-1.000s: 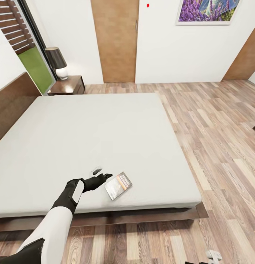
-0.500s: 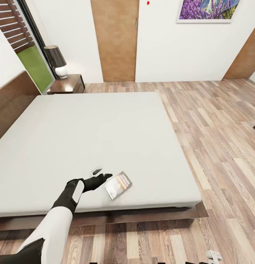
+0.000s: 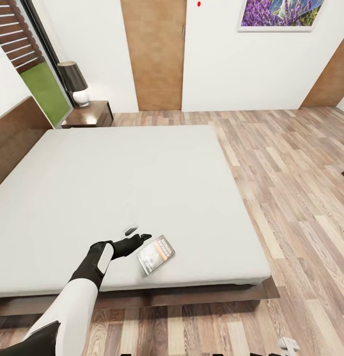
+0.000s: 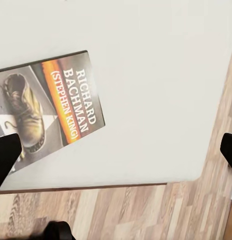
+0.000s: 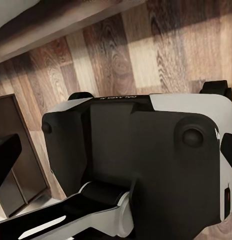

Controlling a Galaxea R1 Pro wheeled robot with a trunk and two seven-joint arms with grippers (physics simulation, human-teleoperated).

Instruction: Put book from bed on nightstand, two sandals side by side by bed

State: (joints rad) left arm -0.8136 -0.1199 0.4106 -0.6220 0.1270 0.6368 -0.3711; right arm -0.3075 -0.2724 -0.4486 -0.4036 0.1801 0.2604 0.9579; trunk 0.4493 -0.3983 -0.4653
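The book (image 3: 156, 254) is lying a little lower and further left in the head view than half a second ago, its near corner well below the left pincer's fingertips; since the bed (image 3: 142, 183) edge has shifted too, the camera is probably moving. The pincer is hanging spread open over the mattress, gripping nothing. The reach looks close, though the book is not yet between the fingers. It is lying flat near the bed's foot corner, long axis slanting toward the foot-side edge. The right pincer (image 5: 116, 150) is spread open, facing the robot's base.
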